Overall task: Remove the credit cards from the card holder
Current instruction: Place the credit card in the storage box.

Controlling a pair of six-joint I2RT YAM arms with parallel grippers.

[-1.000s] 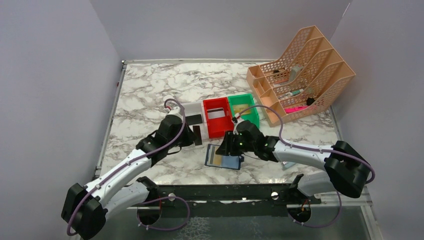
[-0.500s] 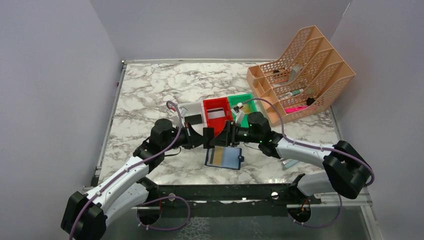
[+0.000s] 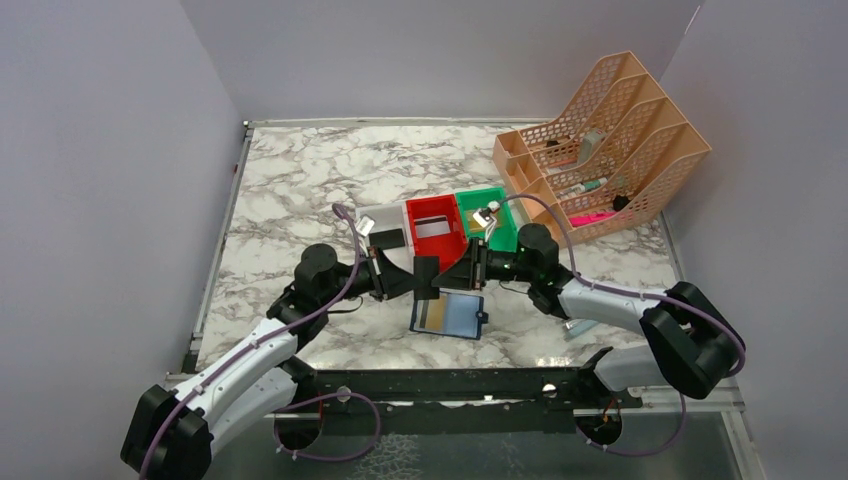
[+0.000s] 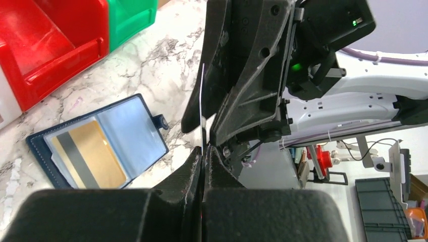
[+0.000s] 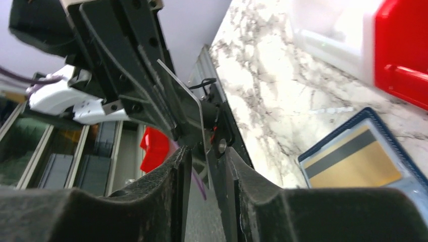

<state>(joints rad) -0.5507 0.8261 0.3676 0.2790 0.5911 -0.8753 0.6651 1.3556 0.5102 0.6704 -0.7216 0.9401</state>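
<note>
Marble-pattern table (image 3: 300,170), grey walls, with a row of bins mid-table: white bin (image 3: 385,225), red bin (image 3: 435,235), green bin (image 3: 490,215). A peach organiser (image 3: 600,140) is at the far right and not involved.

Both arms meet nose to nose above the card holder (image 3: 460,318), which lies open and flat on the table near the front edge. A gold card (image 4: 91,159) with a dark stripe sits in its left pocket.

The left gripper (image 4: 203,154) is clenched on one credit card (image 4: 203,101), held roughly flat and edge-on to its own camera. The right gripper (image 5: 207,156) straddles that same card from the opposite side. Its jaws are parted with a visible gap on each side, so there is no pinch yet (looks like a mid-air handoff).

Task judged part done: one card is out and at least the gold one remains to pull.

Risks from here:
- If the left lets go before the right clamps, the card drops, probably onto the holder or table.
- The card is thin and slick. An off-centre or corner-only pinch could let it twist or slide out.
- The fingers of both grippers are crowded very close together, so a small misalignment could knock them together and bend or flick the card.
- Nothing pins the holder, so pulling the gold card could drag or lift it.
</note>
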